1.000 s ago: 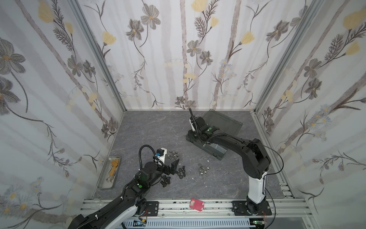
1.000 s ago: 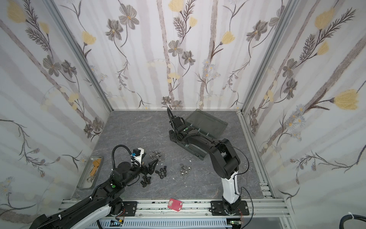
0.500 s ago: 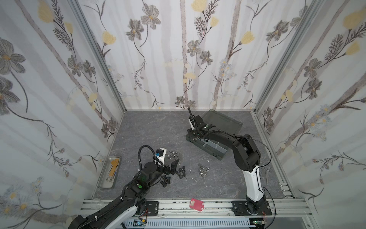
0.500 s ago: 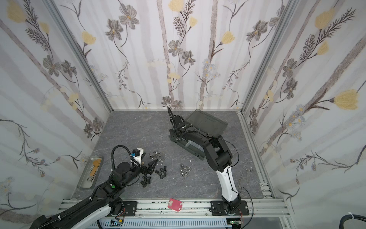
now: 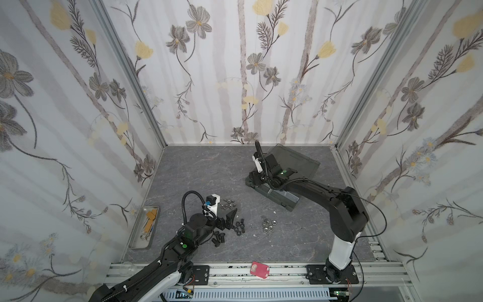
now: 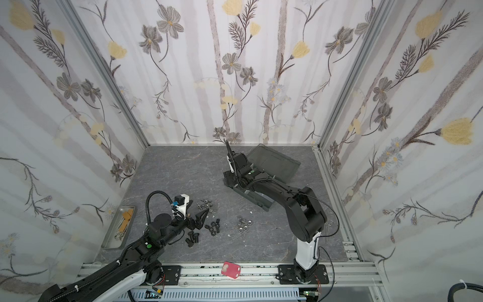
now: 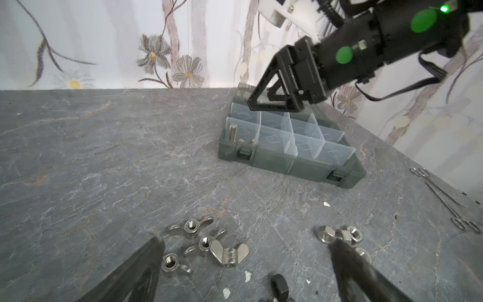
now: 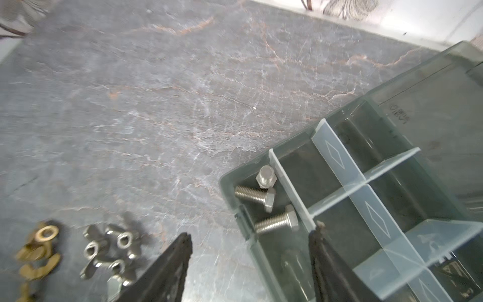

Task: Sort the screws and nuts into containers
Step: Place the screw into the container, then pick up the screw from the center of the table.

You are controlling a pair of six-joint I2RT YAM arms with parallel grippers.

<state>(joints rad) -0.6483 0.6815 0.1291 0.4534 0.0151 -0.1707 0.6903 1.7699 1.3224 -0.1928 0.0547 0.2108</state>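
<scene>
Right wrist view: the right gripper (image 8: 252,234) gapes empty over the organizer box (image 8: 287,145), lid (image 8: 431,86) lettering unreadable; left gripper (image 7: 247,241) spreads wide, empty.

Left arm (image 5: 196,224): black links, white forearm shell (image 5: 156,282) at lower left, green round marker (image 5: 184,245), black corrugated cable loop (image 5: 183,206), white camera block (image 5: 213,206) with blue connector.
Right arm (image 5: 345,211): black links, white base column (image 5: 339,253), black corrugated hose (image 5: 259,150), green caps (image 7: 423,17).
Right gripper (image 7: 254,100): black triangular open-frame fingers.
Black base plates (image 5: 198,274).
</scene>
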